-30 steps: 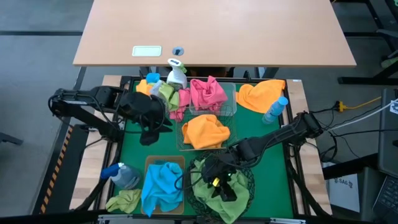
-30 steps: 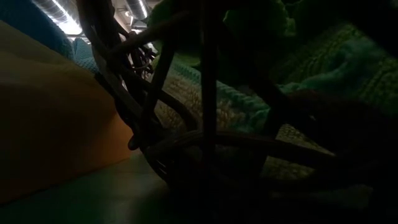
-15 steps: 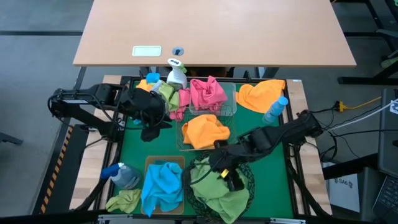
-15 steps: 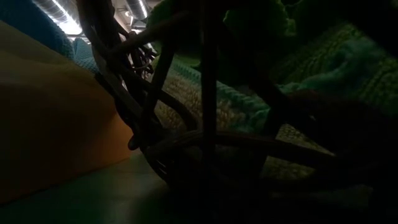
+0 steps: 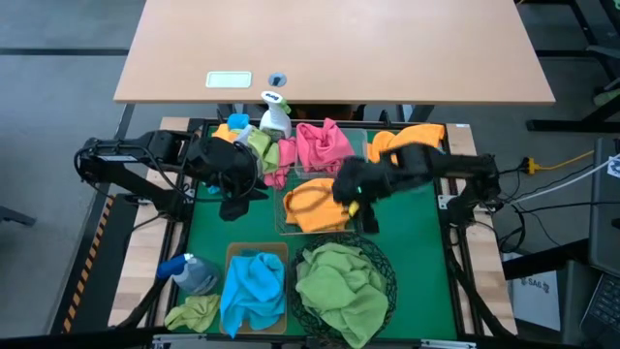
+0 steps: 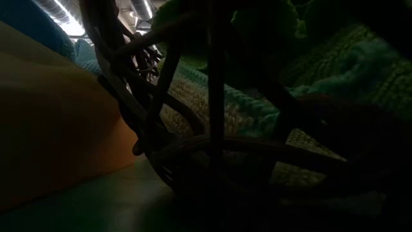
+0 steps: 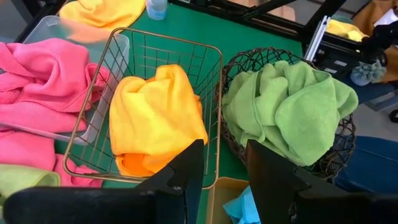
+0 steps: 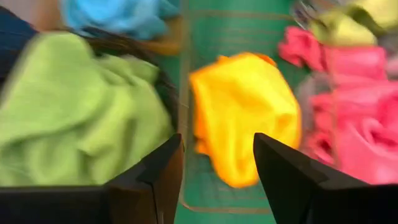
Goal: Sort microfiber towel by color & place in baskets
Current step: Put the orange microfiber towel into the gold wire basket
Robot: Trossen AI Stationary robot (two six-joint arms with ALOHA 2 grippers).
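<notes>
My right gripper hangs open and empty above the wire basket holding an orange towel. The round black mesh basket at the near right holds green towels. A blue towel fills the tan bin. Pink towels lie in the clear basket at the far middle. My left gripper waits open at the left, raised, with nothing between its fingers.
Another orange towel lies at the far right, partly under my right arm. A green towel lies at the near left corner beside a spray bottle. A second bottle and mixed towels stand at the far left.
My right gripper has risen out of the round black basket and swung toward the table's far edge, tipping more steeply downward, and now hangs over the orange towel's wire basket. The green towel stays heaped in the black basket.
</notes>
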